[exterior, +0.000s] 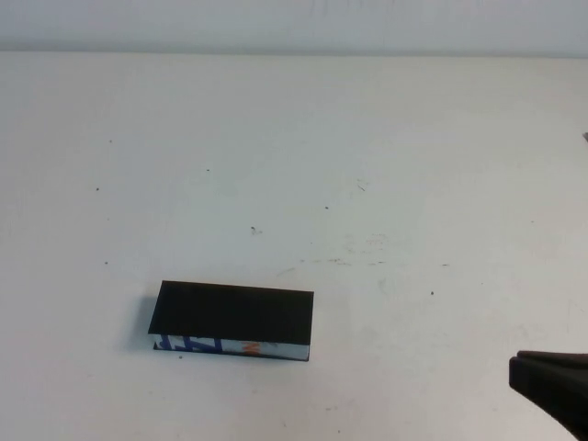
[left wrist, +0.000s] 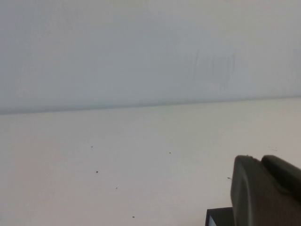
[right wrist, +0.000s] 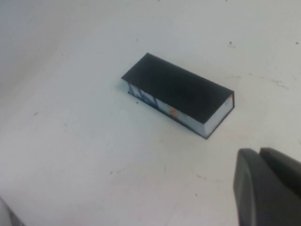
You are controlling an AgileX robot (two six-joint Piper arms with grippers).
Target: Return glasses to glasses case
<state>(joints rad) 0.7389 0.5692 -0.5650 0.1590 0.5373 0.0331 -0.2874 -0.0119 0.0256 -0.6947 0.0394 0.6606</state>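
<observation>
Sitting closed on the speckled white table (exterior: pixel 386 138), glasses case (exterior: pixel 234 317); right gripper (exterior: pixel 556 381) near-right, left gripper (left wrist: pixel 265 193) beside it, both empty.

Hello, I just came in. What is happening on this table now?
Nothing is being handled at this moment. The glasses case lies shut on the white table, its printed white edge facing the robot. No glasses show in any view. The right gripper sits at the near right edge of the table, away from the case and holding nothing. The left gripper shows only in its own wrist view, near a corner of the case.
</observation>
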